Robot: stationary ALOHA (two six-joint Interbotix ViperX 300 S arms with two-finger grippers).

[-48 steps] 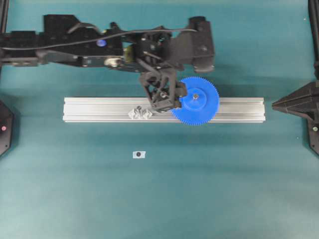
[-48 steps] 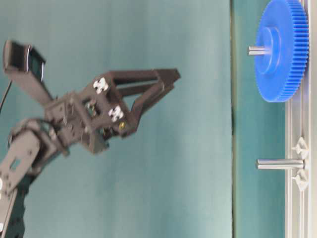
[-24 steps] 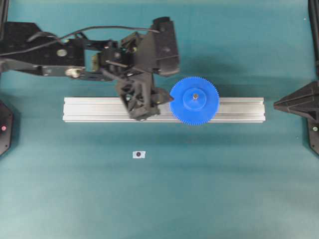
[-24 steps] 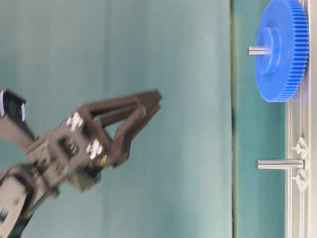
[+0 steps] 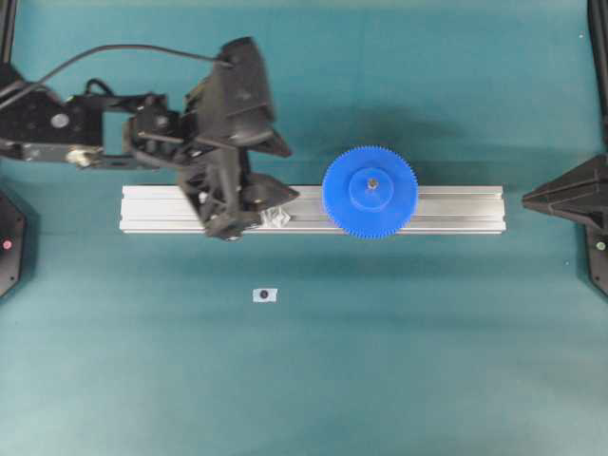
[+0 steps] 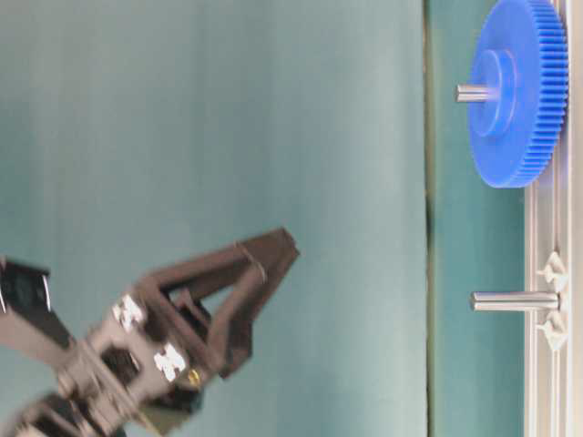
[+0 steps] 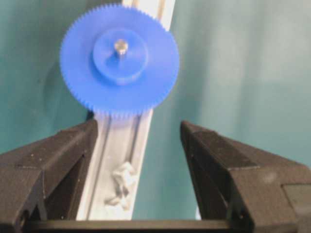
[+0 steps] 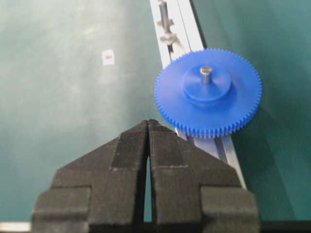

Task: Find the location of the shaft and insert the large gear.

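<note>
The large gear (image 5: 370,191) sits flat on the aluminium rail (image 5: 456,209), threaded over a shaft (image 8: 206,74) whose metal tip pokes up through the raised hub, so the insertion looks done. A second, bare shaft (image 6: 515,300) stands further left along the rail between its two small translucent brackets (image 7: 121,182).

The left gripper (image 5: 249,204) hangs above the rail to the left of the gear, its jaws spread wide and holding nothing. The right gripper (image 8: 147,127) waits at the right edge of the table with its fingers pressed together, also empty.

The main risk is the left arm's route. In the overhead view its fingers overlap the spot where the bare shaft stands, and if the arm dips while travelling it could knock that thin peg or shove the rail, and the jolt could shift the gear. A sweep to the right at low height could also clip the gear's teeth and tilt it on its pin.

The overhead view hides the bare shaft behind the gripper and gives no sense of height. The table-level view supplies both: the peg stands clear and upright, and the open fingers (image 6: 264,264) are well apart from the rail. The right wrist view shows best the pin coming through the hub.
</note>
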